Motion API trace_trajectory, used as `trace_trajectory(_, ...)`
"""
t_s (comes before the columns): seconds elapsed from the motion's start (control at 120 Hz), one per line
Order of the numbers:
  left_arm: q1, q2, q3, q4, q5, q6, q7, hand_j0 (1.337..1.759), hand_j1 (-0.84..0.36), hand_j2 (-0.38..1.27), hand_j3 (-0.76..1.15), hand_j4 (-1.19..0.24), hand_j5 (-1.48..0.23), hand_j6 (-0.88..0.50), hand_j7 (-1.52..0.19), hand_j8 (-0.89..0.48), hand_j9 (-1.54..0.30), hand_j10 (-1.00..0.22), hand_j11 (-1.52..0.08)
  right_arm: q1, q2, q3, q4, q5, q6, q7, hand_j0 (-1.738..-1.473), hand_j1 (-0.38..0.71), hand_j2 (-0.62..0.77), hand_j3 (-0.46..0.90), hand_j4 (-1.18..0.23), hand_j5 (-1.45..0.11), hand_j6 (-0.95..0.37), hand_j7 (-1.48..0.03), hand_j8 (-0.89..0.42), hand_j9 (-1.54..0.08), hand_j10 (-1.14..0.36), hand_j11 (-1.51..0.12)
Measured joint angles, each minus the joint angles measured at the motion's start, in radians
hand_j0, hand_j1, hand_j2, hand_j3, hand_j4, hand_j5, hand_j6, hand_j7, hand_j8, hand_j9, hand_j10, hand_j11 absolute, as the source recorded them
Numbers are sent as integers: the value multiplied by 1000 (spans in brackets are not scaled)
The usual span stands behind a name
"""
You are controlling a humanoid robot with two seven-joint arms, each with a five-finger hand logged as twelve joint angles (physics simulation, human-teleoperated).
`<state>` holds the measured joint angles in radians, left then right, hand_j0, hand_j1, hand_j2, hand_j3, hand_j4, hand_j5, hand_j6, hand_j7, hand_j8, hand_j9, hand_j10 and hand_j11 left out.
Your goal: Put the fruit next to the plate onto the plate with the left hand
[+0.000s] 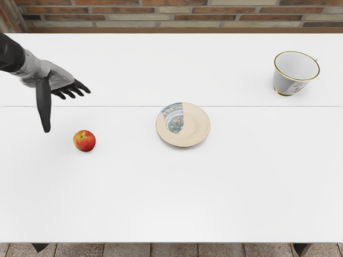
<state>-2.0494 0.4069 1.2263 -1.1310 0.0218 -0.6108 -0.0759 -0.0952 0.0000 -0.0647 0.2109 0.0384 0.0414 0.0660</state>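
Observation:
A red and yellow apple [84, 141] lies on the white table [171, 187], left of a cream plate [183, 125] with a blue-grey pattern on its left part. My left hand [56, 91] hovers above and to the left of the apple, apart from it. Its black fingers are spread, the thumb pointing down, and it holds nothing. The plate carries nothing. The right arm is out of view.
A white cup [295, 73] with a gold rim stands upright at the back right of the table. A brick wall [171, 13] runs behind the table's far edge.

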Motion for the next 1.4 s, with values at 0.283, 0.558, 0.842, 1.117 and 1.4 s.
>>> trace_trajectory(0.283,0,-4,-3,13,2,0,-1,1658,343,1,0,-6,-7,-6,-7,-6,-7,-5,-7,0,0,2,-1,1,0,0,-1658,-335,-2,0,-11,-15,-11,-15,-11,-15,-11,-15)
trace_trajectory(0.558,-399,-188,97,-399,-99,101,1,1658,345,0,0,-4,-4,-4,-4,-4,-4,-3,-4,0,0,2,-1,2,0,0,-1658,-335,-2,0,-11,-15,-11,-15,-11,-15,-11,-15)
trace_trajectory(0.842,-213,-371,91,-572,-377,772,141,1658,342,1,0,-6,-8,-6,-8,-6,-8,-6,-8,0,0,2,-1,2,0,0,-1658,-335,-2,0,-11,-15,-11,-15,-11,-15,-11,-15)
trace_trajectory(1.117,-58,-407,49,-576,-505,1109,155,1658,309,7,0,-33,-43,-34,-43,-34,-43,-33,-43,0,0,2,-1,2,0,0,-1658,-335,-2,0,-11,-15,-11,-15,-11,-15,-11,-15)
trace_trajectory(1.4,27,-407,7,-577,-558,1214,155,1658,240,18,0,-91,-118,-91,-118,-91,-118,-91,-118,0,0,3,-1,2,0,0,-1658,-335,-2,0,-11,-15,-11,-15,-11,-15,-11,-15)
